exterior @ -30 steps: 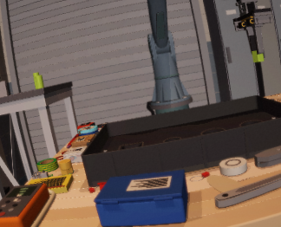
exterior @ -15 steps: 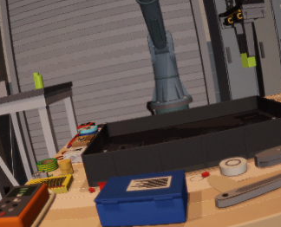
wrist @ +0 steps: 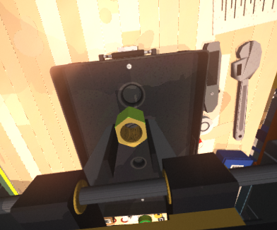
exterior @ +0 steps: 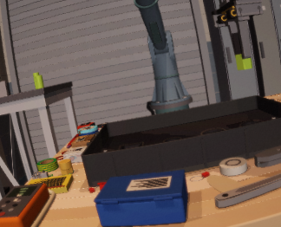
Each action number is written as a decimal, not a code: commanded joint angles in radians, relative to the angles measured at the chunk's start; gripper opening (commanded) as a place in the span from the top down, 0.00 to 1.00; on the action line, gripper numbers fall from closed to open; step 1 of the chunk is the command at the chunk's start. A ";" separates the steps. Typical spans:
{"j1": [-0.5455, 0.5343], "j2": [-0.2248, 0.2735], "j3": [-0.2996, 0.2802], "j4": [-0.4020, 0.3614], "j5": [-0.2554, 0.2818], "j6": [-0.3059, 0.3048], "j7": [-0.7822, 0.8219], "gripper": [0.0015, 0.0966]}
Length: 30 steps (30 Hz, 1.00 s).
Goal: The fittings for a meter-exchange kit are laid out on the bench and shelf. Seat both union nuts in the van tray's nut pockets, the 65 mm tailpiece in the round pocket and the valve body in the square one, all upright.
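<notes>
The tray's pockets are mostly hidden behind its front wall from the side camera. The black van tray [exterior: 192, 136] sits on the bench. From the wrist camera I see a round pocket [wrist: 133, 94] and a smaller one [wrist: 138, 162] in its floor. A green and yellow union nut [wrist: 130, 127] is held between the fingers of my gripper [exterior: 241, 58], high above the tray's right end. The nut [exterior: 243, 63] shows its threaded bore to the wrist camera. A green fitting [exterior: 38, 80] stands upright on the grey shelf at the left.
A blue case [exterior: 142, 196] lies in front of the tray. A white tape roll [exterior: 233, 166] and a grey wrench [exterior: 257, 188] lie to the right of it. Tape rolls [exterior: 47, 164] and an orange meter [exterior: 14, 203] sit at the left.
</notes>
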 commanded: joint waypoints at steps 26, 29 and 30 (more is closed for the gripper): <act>-0.078 -0.035 0.267 0.025 -0.196 -0.158 0.068 0.97; -0.079 -0.020 0.274 0.040 -0.185 -0.185 0.058 0.97; -0.079 -0.014 0.277 0.045 -0.181 -0.195 0.055 0.97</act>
